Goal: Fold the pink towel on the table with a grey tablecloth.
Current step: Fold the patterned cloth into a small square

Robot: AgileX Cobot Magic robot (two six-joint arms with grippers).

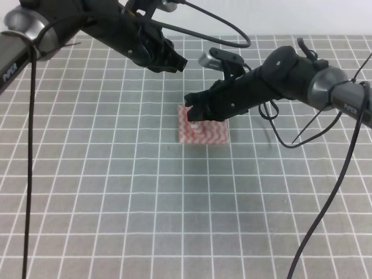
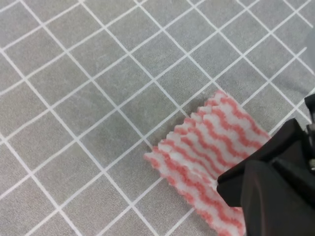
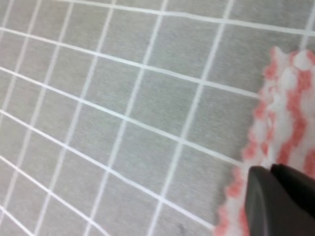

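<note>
The table with a grey tablecloth (image 1: 116, 192) fills most of the exterior high view, its white grid running to every edge but the top. Taking the pink towel (image 1: 206, 132) as the landmark: it lies flat near the middle of the cloth, folded into a small rectangle, zigzag stripes up.

Up and to the left of the towel, the left gripper (image 1: 177, 63) hangs above the cloth, well apart from the towel; whether its jaws are parted or closed cannot be told from these pictures. Its wrist view shows the towel (image 2: 206, 147) with a frayed, layered edge and a dark gripper body over its lower right part.

Over the towel's upper left corner sits the right gripper (image 1: 190, 110), fingertips down at the towel's edge. Its wrist view shows one dark finger (image 3: 280, 201) on the towel (image 3: 290, 98), but whether it pinches the cloth cannot be told.
</note>
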